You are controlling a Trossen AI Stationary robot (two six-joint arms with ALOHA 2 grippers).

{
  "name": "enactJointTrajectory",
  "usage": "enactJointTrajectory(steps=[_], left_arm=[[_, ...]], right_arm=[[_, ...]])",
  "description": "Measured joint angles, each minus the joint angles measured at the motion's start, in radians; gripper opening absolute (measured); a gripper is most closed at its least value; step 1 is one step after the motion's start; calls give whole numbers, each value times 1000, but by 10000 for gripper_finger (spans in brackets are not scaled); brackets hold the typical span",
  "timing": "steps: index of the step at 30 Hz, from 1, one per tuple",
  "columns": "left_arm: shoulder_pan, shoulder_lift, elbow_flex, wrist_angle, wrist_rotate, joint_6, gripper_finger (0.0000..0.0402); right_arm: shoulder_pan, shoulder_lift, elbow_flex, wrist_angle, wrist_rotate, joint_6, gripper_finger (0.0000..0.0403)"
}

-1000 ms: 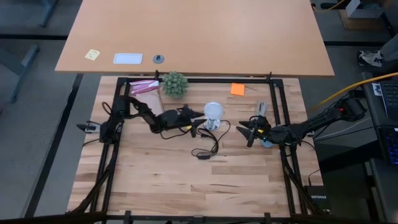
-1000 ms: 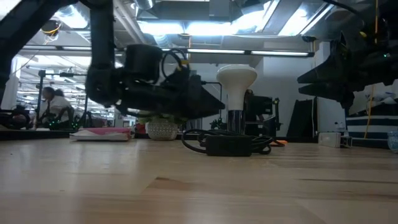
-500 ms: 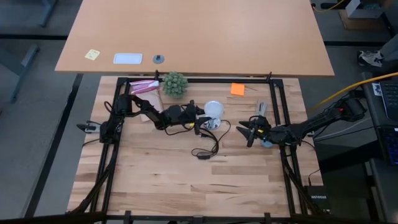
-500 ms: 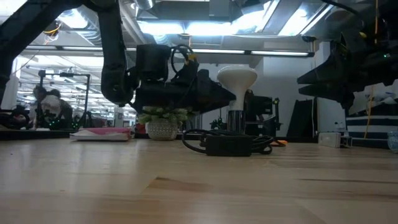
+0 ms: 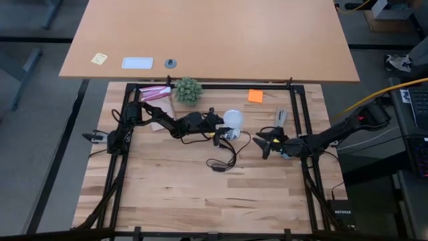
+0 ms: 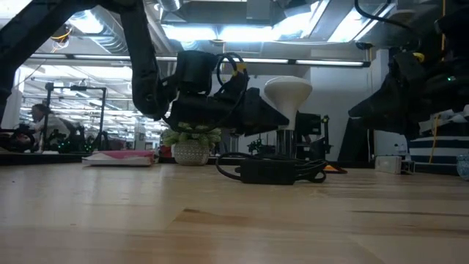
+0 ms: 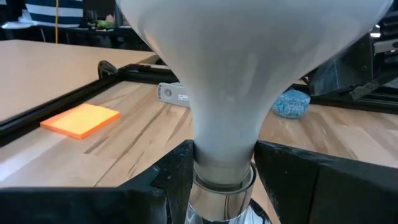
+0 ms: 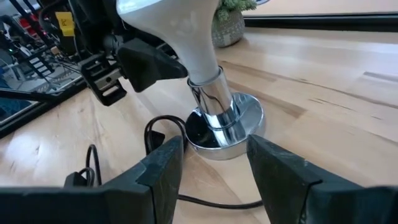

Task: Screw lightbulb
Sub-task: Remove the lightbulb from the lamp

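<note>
The left gripper has moved in over the last second and now straddles the neck of the lightbulb, fingers spread, not yet pinching; the bulb stands upright in its socket. The right gripper is coming down nearby, unclenched, so twisting looks imminent

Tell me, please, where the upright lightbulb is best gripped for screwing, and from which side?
Probably at the narrow neck just above the metal collar, from the side, fingers level: the lightbulb stands upright in its socket and its dome is wide and smooth. The left gripper already straddles that neck.
</note>
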Motion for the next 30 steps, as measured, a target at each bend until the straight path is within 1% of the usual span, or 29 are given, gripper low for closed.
enactJointTrajectory(steps=[7, 9, 14, 19, 22, 26, 30], left_arm=[[5, 0, 1, 1, -4, -5, 159], [5, 0, 1, 1, -4, -6, 159], [5, 0, 1, 1, -5, -8, 158], [5, 0, 1, 1, -5, -13, 142], [3, 0, 1, 1, -5, -14, 134], [3, 0, 1, 1, -5, -15, 133], [3, 0, 1, 1, -5, -16, 133]], right_arm=[[0, 106, 0, 113, 2, 0, 188], [0, 135, 4, 132, 17, 1, 188], [0, 212, 64, 134, 81, 2, 188], [0, 307, 124, 133, 162, 3, 188], [0, 358, 146, 133, 193, 24, 188], [0, 423, 165, 132, 187, 97, 188], [0, 493, 180, 131, 141, 157, 188]])
